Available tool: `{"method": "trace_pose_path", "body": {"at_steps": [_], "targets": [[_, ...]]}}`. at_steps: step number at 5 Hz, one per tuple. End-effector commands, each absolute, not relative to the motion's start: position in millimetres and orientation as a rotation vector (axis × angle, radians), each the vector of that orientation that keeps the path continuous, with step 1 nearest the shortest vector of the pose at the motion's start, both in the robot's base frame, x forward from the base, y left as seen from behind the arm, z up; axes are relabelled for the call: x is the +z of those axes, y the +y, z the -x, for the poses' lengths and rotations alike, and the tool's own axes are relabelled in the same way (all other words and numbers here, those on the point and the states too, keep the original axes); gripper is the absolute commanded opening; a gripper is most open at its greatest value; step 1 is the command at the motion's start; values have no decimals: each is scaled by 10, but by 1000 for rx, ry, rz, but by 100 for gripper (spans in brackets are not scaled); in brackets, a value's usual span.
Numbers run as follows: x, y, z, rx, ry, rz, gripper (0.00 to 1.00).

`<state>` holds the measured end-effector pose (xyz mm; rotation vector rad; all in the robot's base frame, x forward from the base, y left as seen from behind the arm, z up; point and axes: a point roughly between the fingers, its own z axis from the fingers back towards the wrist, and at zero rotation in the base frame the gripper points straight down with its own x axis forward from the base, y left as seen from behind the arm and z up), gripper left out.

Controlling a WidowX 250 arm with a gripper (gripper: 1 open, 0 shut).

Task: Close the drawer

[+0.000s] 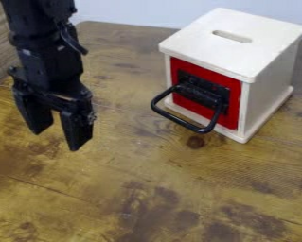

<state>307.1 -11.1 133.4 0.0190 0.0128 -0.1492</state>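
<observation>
The drawer has a red front panel with a black mounting plate in its middle, set in the left face of a cream wooden cube at the upper right. Its big black wire loop handle hangs out toward the lower left. I cannot tell how far the drawer stands out of the cube. My black gripper hangs at the left, well apart from the handle, fingers pointing down and spread, with nothing between them.
The cube's top has a narrow slot. The worn wooden table runs across the whole view. A dark knot marks the wood just below the handle.
</observation>
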Motion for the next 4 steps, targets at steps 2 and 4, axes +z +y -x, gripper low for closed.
{"method": "trace_pose_path", "body": {"at_steps": [2,4], "targets": [[1598,-203,-3037,-106,-35,-28,100],[1550,-95,-2947,-36,-42,-30,100]]}}
